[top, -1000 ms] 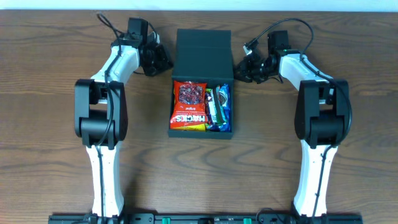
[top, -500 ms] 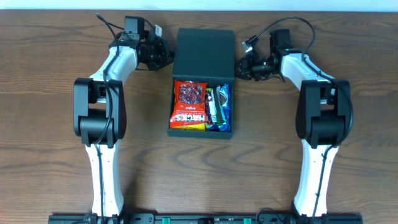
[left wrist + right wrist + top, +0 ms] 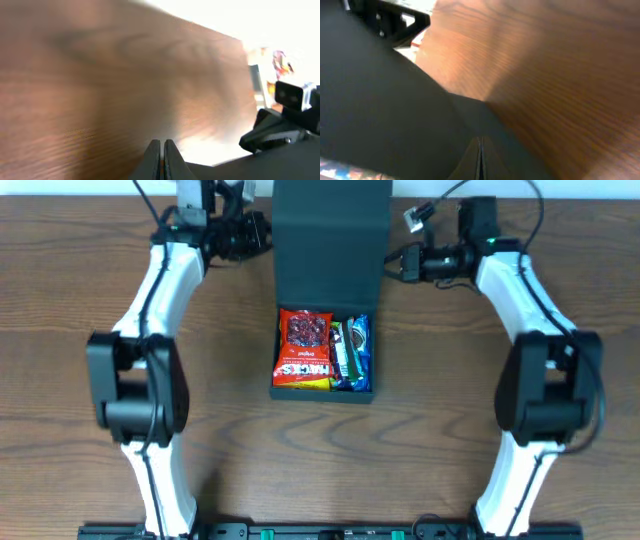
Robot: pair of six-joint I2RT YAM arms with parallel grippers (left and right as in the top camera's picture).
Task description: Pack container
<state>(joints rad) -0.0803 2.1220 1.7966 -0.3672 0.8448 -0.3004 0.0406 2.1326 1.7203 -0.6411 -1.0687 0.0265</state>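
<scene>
The container (image 3: 322,395) is filled; its raised lid (image 3: 330,240), pinched by the left tool (image 3: 161,150) and right tool (image 3: 480,150), is not yet closed.

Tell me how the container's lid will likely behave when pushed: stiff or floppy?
The lid is probably stiff: its panel looks flat, with straight edges. It likely pivots where it meets the container, so a push may swing it rather than bending it.

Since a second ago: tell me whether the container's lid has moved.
Yes. The lid has swung up: its far edge now reaches the table's far edge in the overhead view, while the snack-filled container base stays put.
</scene>
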